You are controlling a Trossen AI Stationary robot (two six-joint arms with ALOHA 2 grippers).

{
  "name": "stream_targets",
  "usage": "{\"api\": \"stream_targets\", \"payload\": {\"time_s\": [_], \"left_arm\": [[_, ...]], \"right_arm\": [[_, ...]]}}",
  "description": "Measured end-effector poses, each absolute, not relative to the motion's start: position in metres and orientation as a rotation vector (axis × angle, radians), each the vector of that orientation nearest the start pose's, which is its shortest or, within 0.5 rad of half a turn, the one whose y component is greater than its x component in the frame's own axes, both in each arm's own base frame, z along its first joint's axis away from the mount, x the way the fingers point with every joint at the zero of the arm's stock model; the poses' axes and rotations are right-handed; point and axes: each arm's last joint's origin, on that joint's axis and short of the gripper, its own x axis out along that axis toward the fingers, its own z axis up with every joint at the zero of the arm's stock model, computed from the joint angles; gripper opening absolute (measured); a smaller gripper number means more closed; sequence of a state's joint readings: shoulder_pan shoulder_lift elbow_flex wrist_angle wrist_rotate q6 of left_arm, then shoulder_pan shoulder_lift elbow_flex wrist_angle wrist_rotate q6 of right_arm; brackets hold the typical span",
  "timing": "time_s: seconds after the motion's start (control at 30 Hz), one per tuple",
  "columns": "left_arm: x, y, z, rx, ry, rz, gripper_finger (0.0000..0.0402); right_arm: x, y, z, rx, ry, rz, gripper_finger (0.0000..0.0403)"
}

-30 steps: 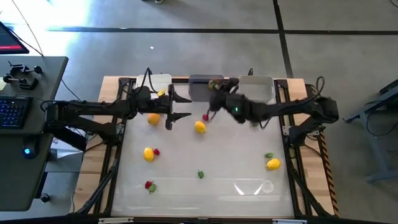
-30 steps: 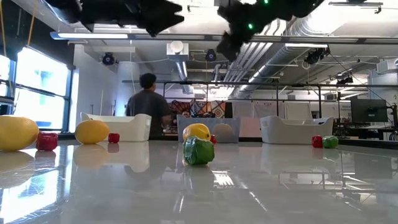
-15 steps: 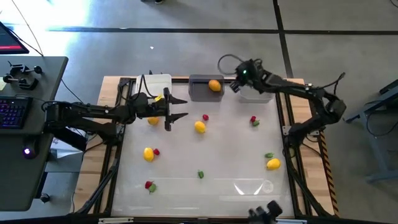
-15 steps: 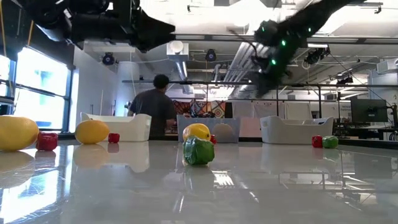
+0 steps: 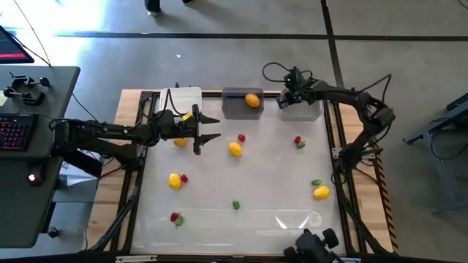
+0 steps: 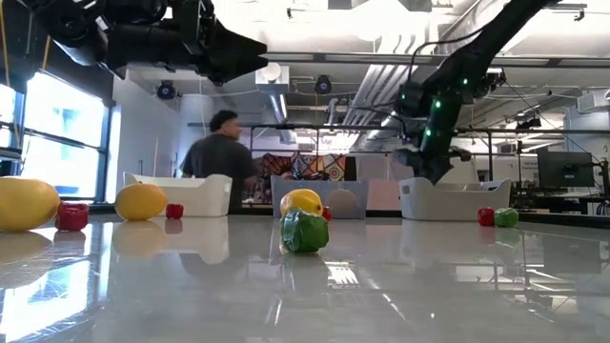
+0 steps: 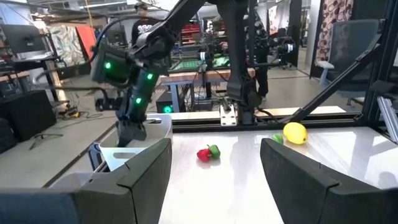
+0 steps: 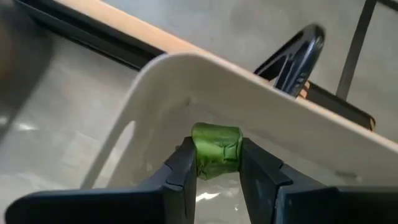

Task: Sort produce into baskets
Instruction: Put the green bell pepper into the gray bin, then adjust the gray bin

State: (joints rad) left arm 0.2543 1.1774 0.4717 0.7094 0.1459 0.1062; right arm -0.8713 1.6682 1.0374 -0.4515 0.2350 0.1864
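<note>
Right gripper (image 8: 214, 177) clamped on a small green piece (image 8: 216, 151) above the light grey basket (image 5: 306, 109) at the far right of the table.

The right wrist view shows the green piece pinched between the two dark fingers, directly over the basket's pale interior. The left gripper (image 5: 212, 128) hangs with its fingers spread wide and nothing between them, above the table's far left, near the white basket (image 5: 183, 96) and an orange fruit (image 5: 180, 140). The dark grey basket (image 5: 238, 104), between the other two along the far edge, holds an orange fruit (image 5: 252, 100). Loose on the white table (image 5: 263, 212) lie yellow fruits at centre (image 5: 235, 149), left (image 5: 175, 180) and near right (image 5: 321, 192), with red and green bits scattered among them. A person (image 6: 221, 162) stands in the room beyond the table.
</note>
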Motion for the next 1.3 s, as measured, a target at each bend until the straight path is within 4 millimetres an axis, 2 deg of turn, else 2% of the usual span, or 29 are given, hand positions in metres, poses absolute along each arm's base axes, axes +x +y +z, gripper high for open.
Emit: {"api": "stream_targets", "payload": {"time_s": [0.23,0.5,0.63,0.77,1.03,1.3], "left_arm": [[0.234,0.056,0.234,0.106,0.002,0.108,0.0234],[0.234,0.056,0.234,0.083,0.002,0.108,0.0234],[0.234,0.056,0.234,0.083,0.003,0.108,0.0234],[0.234,0.056,0.234,0.088,0.003,0.108,0.0234],[0.234,0.056,0.234,0.089,0.003,0.108,0.0234],[0.234,0.056,0.234,0.090,0.004,0.108,0.0234]], "right_arm": [[0.205,-0.258,0.165,0.541,1.040,-1.107,0.0089],[0.206,-0.256,0.160,0.484,1.095,-1.120,0.0154],[0.210,-0.253,0.164,0.431,1.103,-1.147,0.0195],[0.213,-0.250,0.164,0.407,1.112,-1.133,0.0220],[0.214,-0.249,0.166,0.400,1.107,-1.125,0.0225],[0.212,-0.245,0.189,0.415,1.000,-1.125,0.0225]]}}
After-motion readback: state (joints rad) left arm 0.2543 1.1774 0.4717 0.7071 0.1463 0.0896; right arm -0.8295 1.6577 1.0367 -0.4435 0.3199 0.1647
